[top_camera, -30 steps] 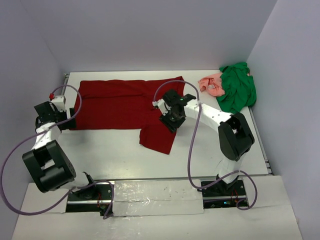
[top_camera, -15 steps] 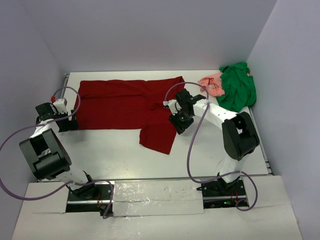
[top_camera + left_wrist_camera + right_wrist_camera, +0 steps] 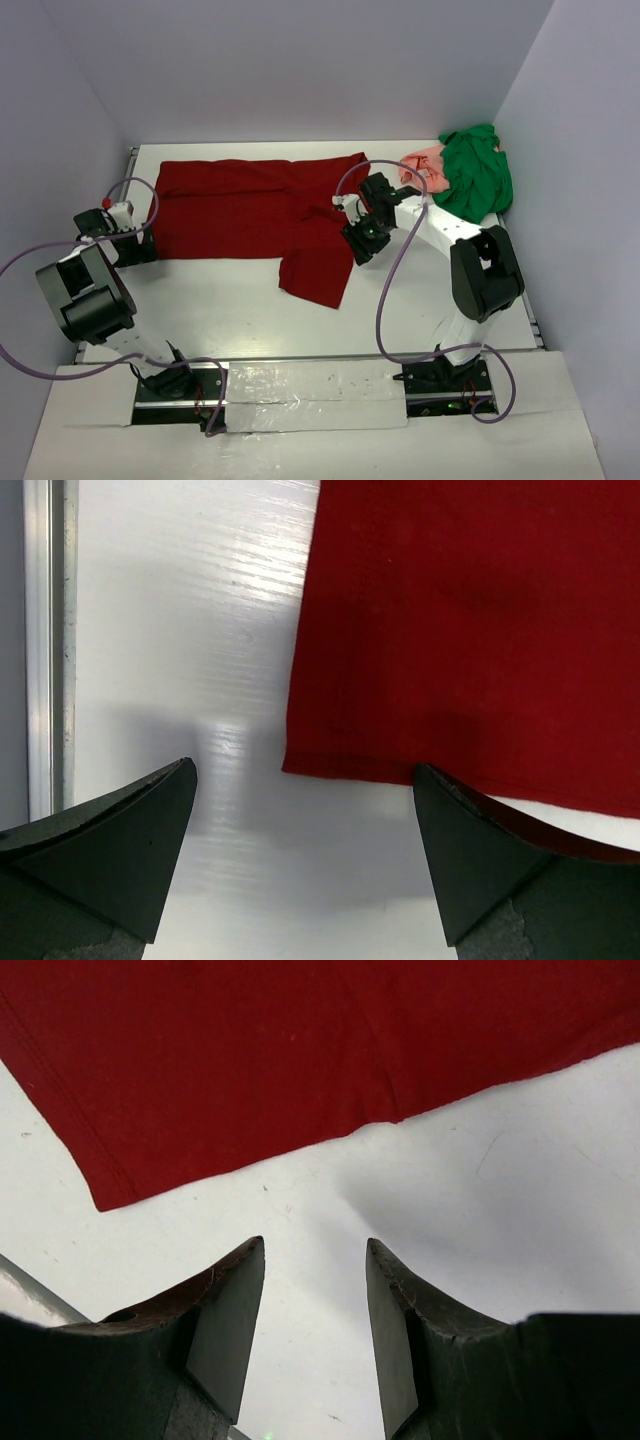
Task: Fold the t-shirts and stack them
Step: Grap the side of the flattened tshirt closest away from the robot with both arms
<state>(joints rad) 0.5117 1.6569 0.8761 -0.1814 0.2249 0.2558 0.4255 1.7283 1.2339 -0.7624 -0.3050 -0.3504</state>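
The maroon t-shirt point(image 3: 240, 210) lies spread flat across the back left of the table, with one part reaching toward the front near the middle. My left gripper point(image 3: 140, 250) sits low at the shirt's near left corner. In the left wrist view the gripper point(image 3: 305, 770) is open wide, with that corner of the shirt point(image 3: 470, 630) just ahead between the fingertips. My right gripper point(image 3: 358, 242) hovers at the shirt's right edge. In the right wrist view the gripper point(image 3: 314, 1242) is open over bare table, the shirt's hem point(image 3: 250, 1060) ahead. The green t-shirt point(image 3: 478, 180) lies crumpled at the back right, and the pink one point(image 3: 424, 170) is bunched against it.
The white table point(image 3: 220, 310) is closed in by walls on the left, back and right. A metal rail point(image 3: 45, 630) runs along its left edge, close to my left gripper. Both arm bases stand on the front edge.
The right gripper has moved a little to the right, off the maroon shirt's edge. The left arm's elbow has swung left while its gripper stays at the corner. The shirts have not moved.
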